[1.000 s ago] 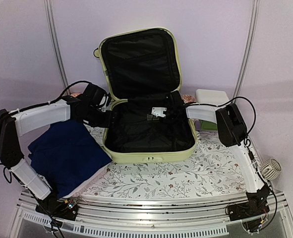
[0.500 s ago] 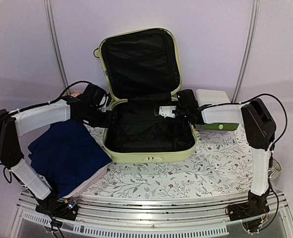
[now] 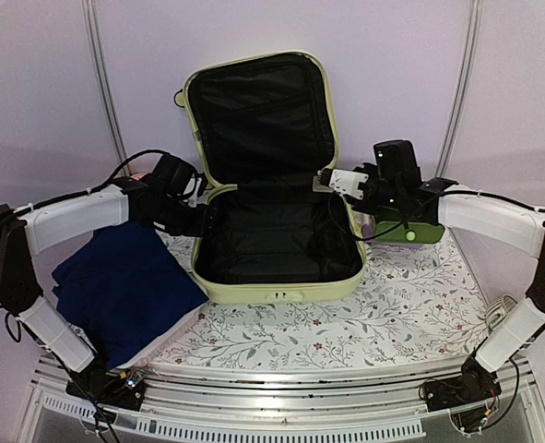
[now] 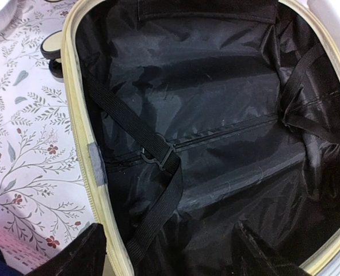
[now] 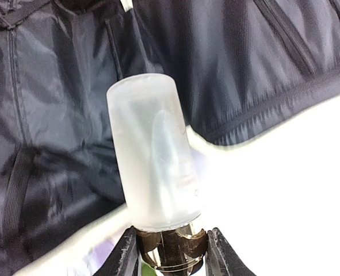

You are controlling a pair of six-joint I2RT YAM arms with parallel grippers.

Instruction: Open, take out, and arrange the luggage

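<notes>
Right pincer (image 5: 172, 247) is clenched on the metallic neck of a frosted translucent cylindrical bottle (image 5: 152, 149), held near the rear right corner of the large pale yellow-green hard-shell suitcase (image 3: 272, 291). Left pincer (image 4: 167, 241) is spread wide, nothing grasped, over the black-lined lower shell. Suitcase is laid open on the floral-patterned worktop (image 3: 392, 314), lid raised upright.

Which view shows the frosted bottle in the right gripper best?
Right wrist: the frosted bottle fills the frame, its metallic end pinched by the right gripper. Top external shows only a small white blur over the luggage edge. Left wrist misses it.
</notes>
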